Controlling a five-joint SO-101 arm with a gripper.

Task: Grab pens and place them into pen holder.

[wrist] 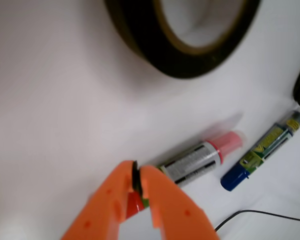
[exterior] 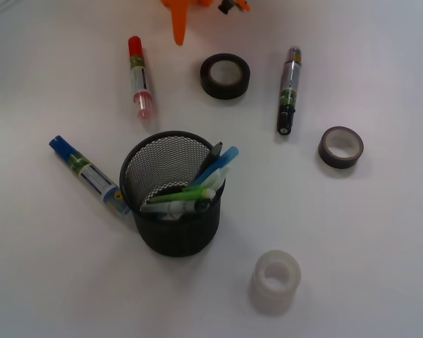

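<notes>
Pens sit in the pen holder (exterior: 173, 201) and the claw (wrist: 135, 181) is shut.

The black mesh pen holder stands on the white worktop (exterior: 366, 267). Inside it lean the light blue pen (exterior: 218, 166), the green pen (exterior: 180, 196), a whitish pen (exterior: 170, 208) and a dark pen (exterior: 213, 153). The orange claw hangs at the far edge, tips pressed together, holding nothing. Near it lie a red marker (exterior: 138, 76) and a black tape roll (exterior: 225, 75). A blue marker (exterior: 84, 173) rests by the holder, a black marker (exterior: 290, 90) farther off.
</notes>
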